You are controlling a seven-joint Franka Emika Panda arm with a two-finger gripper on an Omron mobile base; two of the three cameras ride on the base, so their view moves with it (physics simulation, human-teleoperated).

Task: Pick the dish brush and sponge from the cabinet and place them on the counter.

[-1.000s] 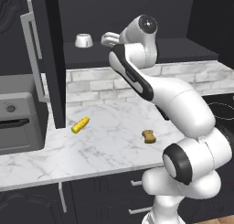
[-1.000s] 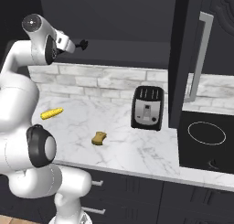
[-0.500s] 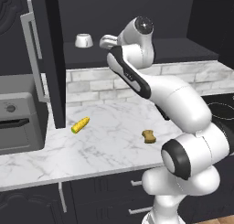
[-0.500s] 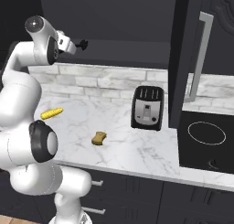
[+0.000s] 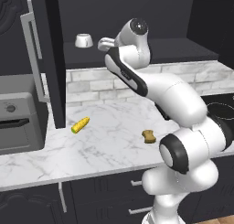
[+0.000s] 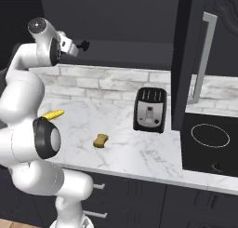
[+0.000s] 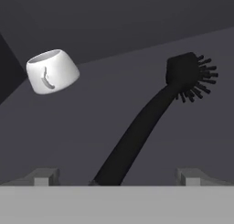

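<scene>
Reaching up into the open cabinet (image 5: 137, 17), the arm has its gripper (image 6: 78, 46) raised to the level of the dark shelf, seen from the right base view with a small black bristled end poking out past the hand. Hand view: the dish brush (image 7: 151, 122) runs up from between the two fingertips, handle slanting from low centre to upper right, bristle head at the far end; the handle base sits between the tips, which stand fairly wide on either side of it. Whether the pads actually press the handle cannot be told from these views. A small white cup (image 7: 51, 71) sits on the same shelf beside the brush, well apart from the bristles; from the left base view the same cup (image 5: 83, 40) stands on the shelf just beside the arm's wrist. Sponge (image 5: 148, 136) lies on the counter (image 5: 105, 150), yellow-tan, out in the open near the front edge; also seen from the right (image 6: 100, 140). Corn cob (image 5: 80, 125) lies on the marble further left, near the foot of the open cabinet door (image 5: 50, 58). Toaster (image 6: 150, 110) stands upright on the counter toward the stove side, well apart from the sponge.
</scene>
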